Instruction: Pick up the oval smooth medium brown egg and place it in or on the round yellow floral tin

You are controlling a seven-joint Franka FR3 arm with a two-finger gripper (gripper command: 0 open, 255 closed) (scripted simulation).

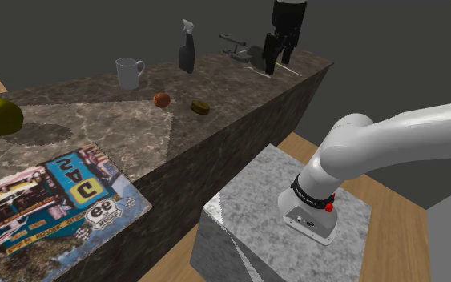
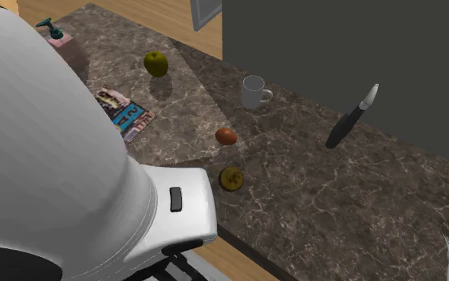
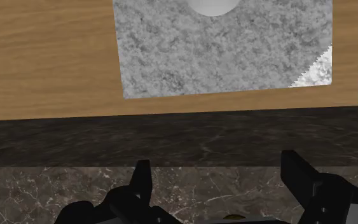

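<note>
The gripper (image 1: 278,58), fingers spread apart and empty, hangs above the marble countertop (image 1: 239,88), well apart from the brown egg (image 1: 161,99), which lies on it just beyond the yellow tin (image 1: 201,106), so the reach likely runs past that tin.

Dark brown veined stone desk (image 1: 239,88) with a polished sheen, carrying a smooth reddish-brown egg (image 1: 161,99), a glossy white mug (image 1: 127,72) and a printed paper magazine (image 1: 47,204); grey speckled stone stand (image 1: 247,216) on a wood-grain floor (image 1: 392,240); glossy white arm (image 1: 400,136), matt black tool (image 1: 278,60).
</note>
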